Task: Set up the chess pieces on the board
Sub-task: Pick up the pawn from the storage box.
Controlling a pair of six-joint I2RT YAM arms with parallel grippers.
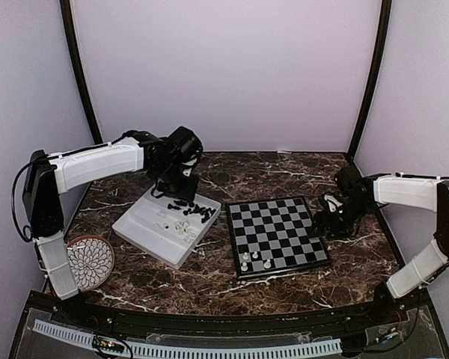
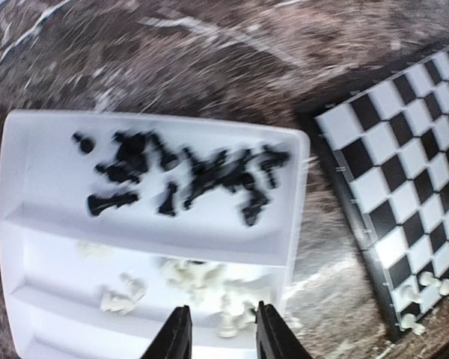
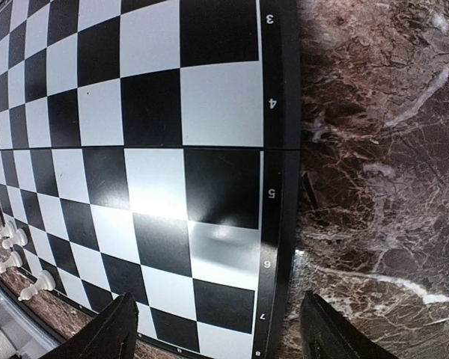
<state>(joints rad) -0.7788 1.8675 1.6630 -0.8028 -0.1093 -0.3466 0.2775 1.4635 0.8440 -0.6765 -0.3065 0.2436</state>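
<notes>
I have open marble on most sides: the table (image 1: 209, 288) is dark brown stone-look with white veins, and a bare strip runs between the tray (image 1: 144, 224) and the board (image 1: 278, 233), which lie near each other but apart. The board is flat and square, in glossy black and pale checks with a thin dark border numbered down its right edge. It sits right of centre, turned a little off square to the table. The right gripper (image 3: 218, 333) hangs over that numbered edge with its jaws spread wide and nothing between them, and free table lies to its right. The left gripper (image 2: 218, 340) hovers over the tray with its jaws partly spread. I see nothing pinched. The tray is white, smooth and rectangular, with ridges splitting it into long compartments. The far one holds the black pieces (image 2: 187, 176) in a blurred heap I can't count. The next one holds loose white pieces (image 2: 202, 280), too jumbled to count. Four board pieces (image 3: 37, 286), all white, stand upright by the board's near-left corner. One round patterned plate (image 1: 90, 262) sits at the table's left edge, close beside the tray.
</notes>
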